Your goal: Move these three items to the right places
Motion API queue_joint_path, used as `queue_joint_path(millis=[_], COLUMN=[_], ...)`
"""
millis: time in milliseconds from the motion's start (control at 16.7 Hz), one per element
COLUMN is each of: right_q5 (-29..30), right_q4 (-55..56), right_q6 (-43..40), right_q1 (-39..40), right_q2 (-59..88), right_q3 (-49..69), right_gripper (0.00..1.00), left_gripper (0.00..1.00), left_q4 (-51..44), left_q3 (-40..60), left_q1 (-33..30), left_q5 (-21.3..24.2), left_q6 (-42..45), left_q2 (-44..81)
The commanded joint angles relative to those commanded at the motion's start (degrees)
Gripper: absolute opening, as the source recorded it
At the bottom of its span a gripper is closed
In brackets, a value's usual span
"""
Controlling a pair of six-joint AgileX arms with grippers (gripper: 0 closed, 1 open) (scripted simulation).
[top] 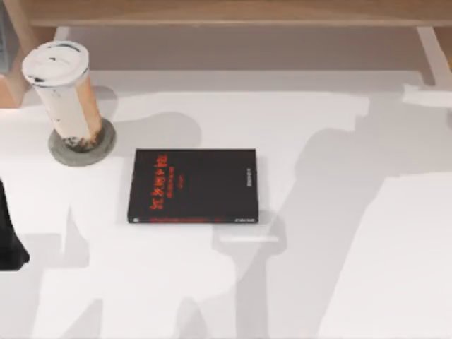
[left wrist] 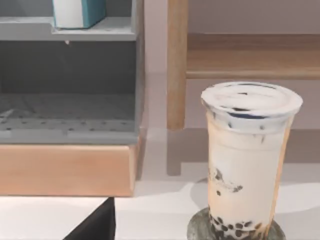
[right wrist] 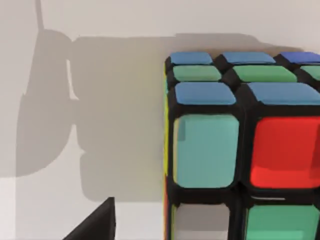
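The tall tan-orange drink cup (top: 65,92) with its white lid stands upright on the flat round grey coaster (top: 81,145) near the worktop's (top: 339,268) far left corner. The left wrist view shows it close — milky drink, dark pearls settled at the base, the coaster's rim just under it.

The black book (top: 193,186) with red lettering lies flat near the middle of the worktop, a little left of centre and well apart from the cup, with nothing on its cover.

A light-blue book (left wrist: 78,12) with white page edges stands on the top shelf of a grey shelf unit (left wrist: 70,80) with a wooden base, seen in the left wrist view behind and to the side of the cup.

The right wrist view looks closely at a colour-tiled puzzle cube (right wrist: 240,150) resting on the white surface — blue, green, red and cyan tiles in black framing.

A dark part of the left arm (top: 8,240) sits at the worktop's left edge. Its pincer's opening cannot be told, nor can the right one's, and neither is seen holding anything.
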Motion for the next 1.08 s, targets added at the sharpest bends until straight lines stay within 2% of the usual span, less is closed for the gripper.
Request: queue_joint_path(millis=[420,1080], right_q5=[0.0,0.0], right_q4=[4.0,4.0], right_q6=[-0.1,-0.1], right_q1=[-0.1,-0.1], right_q2=[0.3,0.3], right_q3=[-3.9,-3.9], right_gripper=[1.00,0.17], left_gripper=[1.00,1.00], left_q4=[0.0,0.0], left_q3=[0.0,0.0], left_q1=[0.0,0.0], left_q5=[0.0,0.0], left_q6=[0.0,0.0], left_q2=[0.0,0.0])
